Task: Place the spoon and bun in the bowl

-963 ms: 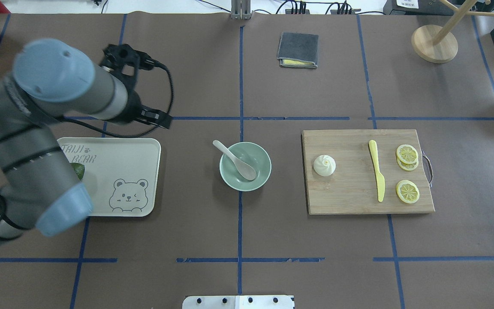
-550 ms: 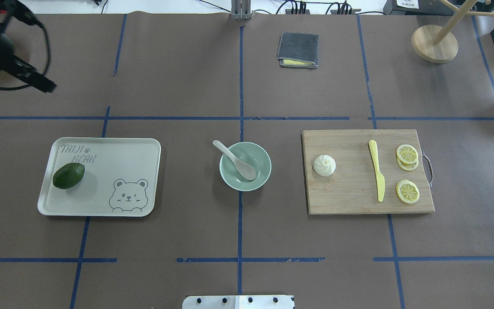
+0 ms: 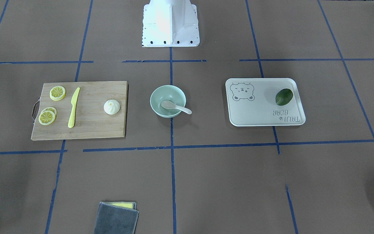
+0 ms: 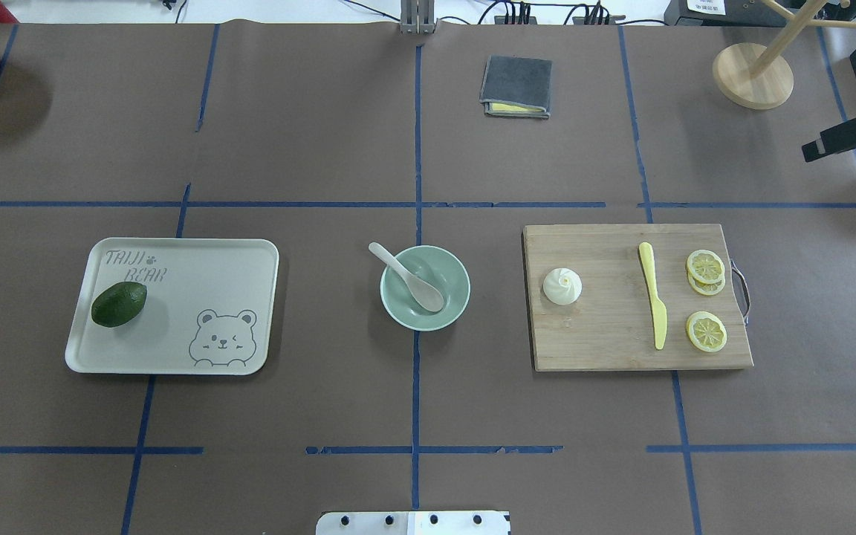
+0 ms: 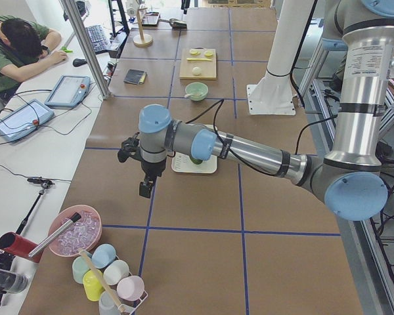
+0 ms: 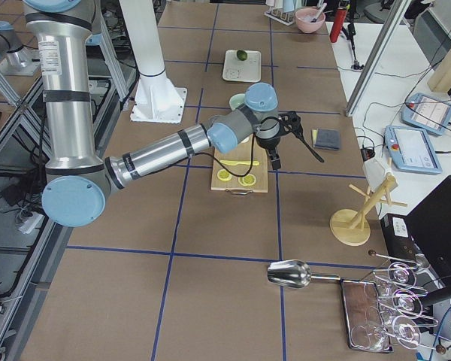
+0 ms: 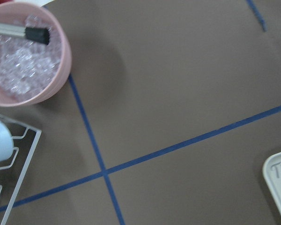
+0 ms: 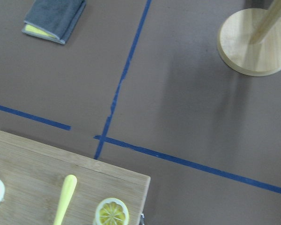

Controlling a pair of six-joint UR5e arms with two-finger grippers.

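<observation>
Spoon [image 4: 409,279] in bowl [image 4: 456,299] — bun [image 4: 562,287] on board [image 4: 606,331]; left gripper [image 5: 144,189], right gripper [image 6: 275,159] — both empty, open or closed unreadable.

The tray [image 4: 212,275] has the words "TAIJI BEAR" in one corner, with a small paw mark beside them and a winking bear face

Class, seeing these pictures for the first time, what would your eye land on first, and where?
The pale green bowl at the table's centre stands out, the off-white spoon resting in it with its handle over the rim. Right of it in the overhead view, the white bun sits on a wooden cutting board; left of it, a dark green fruit lies on a bear-printed tray.
</observation>
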